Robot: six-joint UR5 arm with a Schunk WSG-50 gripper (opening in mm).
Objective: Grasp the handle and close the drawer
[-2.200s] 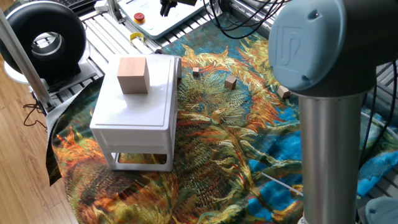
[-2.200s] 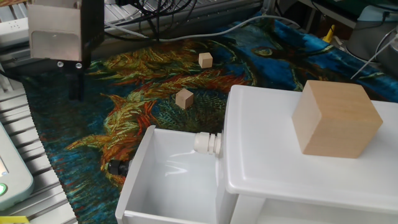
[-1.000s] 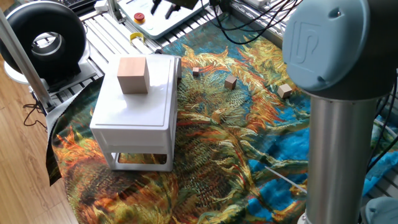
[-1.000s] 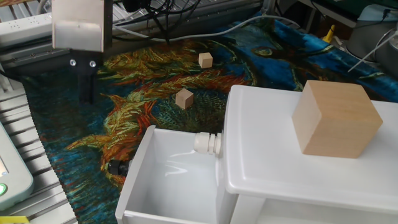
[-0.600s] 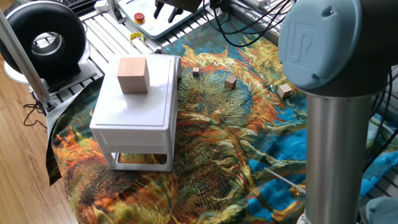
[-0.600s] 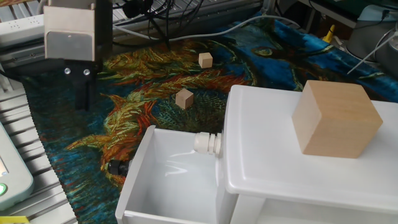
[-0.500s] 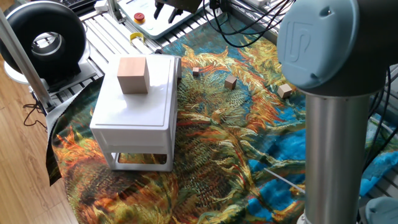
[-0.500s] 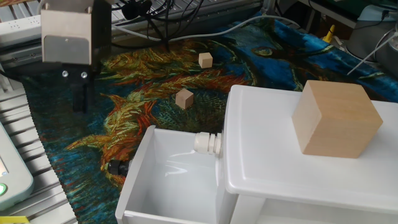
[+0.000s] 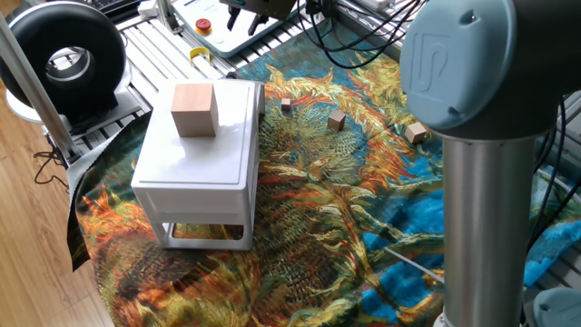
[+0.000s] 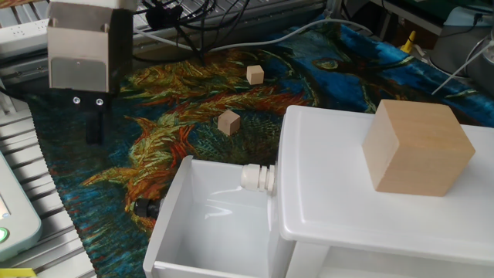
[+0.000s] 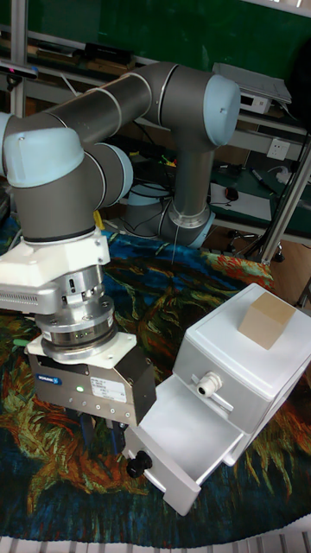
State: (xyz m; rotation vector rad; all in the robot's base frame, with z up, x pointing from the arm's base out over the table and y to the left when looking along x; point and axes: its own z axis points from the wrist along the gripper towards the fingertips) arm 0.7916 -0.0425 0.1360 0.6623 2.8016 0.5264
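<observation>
Tall view, left to right: claw (image 11: pixel 102 439) hangs fingers-down over the patterned cloth (image 11: pixel 52 484) on the worktop. The two dark fingers (image 11: pixel 87 429) are spread with cloth visible in the gap, nothing between them. It is left of the drawer front, near the handle (image 11: pixel 138 464) but not touching it.

Handle is a small dark knob on the front face of the drawer (image 11: pixel 186 428). The drawer is pulled well out of the white cabinet (image 11: pixel 259 376), and its visible inside is bare white. Above the open drawer, a white knob (image 11: pixel 207 384) sticks out of the cabinet face. A tan wooden cube (image 11: pixel 266 320) sits on the cabinet top, towards the back right.

The other fixed view, same order: claw body upper left with only one finger visible, so the spread can't be judged from here. The drawer front corner and dark knob are below and to its right. Two small wooden blocks (image 10: pixel 228 122) lie on the cloth beyond the drawer, well apart from the cabinet.

One fixed view looks at the cabinet's rear, so the drawer is hidden. A third small block (image 9: pixel 416 133) lies further right, and the arm's shoulder column (image 9: pixel 481 182) blocks the right side.
</observation>
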